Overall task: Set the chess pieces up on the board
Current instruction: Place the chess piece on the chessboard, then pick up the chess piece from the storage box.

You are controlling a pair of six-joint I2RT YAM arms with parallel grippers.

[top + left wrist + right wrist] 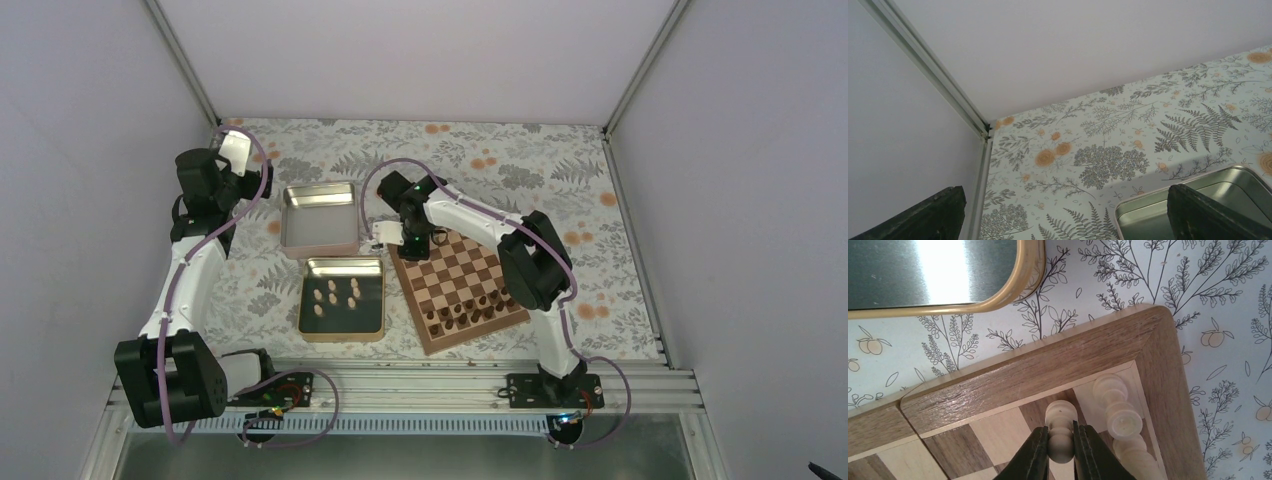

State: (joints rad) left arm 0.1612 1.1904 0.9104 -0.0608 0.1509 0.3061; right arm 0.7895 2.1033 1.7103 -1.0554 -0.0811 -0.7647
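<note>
The board [420,322] lies at a slant right of centre, with dark chessmen [470,310] on its near rows. My right gripper [1061,445] is shut on a pale beige chess piece [1061,415]. The piece stands upright over a dark square, one in from the board's [998,375] far left corner. Two more pale pieces [1122,422] stand beside it along the edge by that corner. Several pale pieces [335,295] lie in a gold-rimmed tin [343,330]. At the back left, my left gripper [1064,200] is open with nothing between its fingers [1208,215].
An empty metal tin [320,245] sits behind the tin that holds the pieces, and its corner [1148,200] shows under the left gripper. The gold tin's rim [998,296] lies close to the board's corner. Enclosure walls and metal posts [980,165] border the floral tabletop.
</note>
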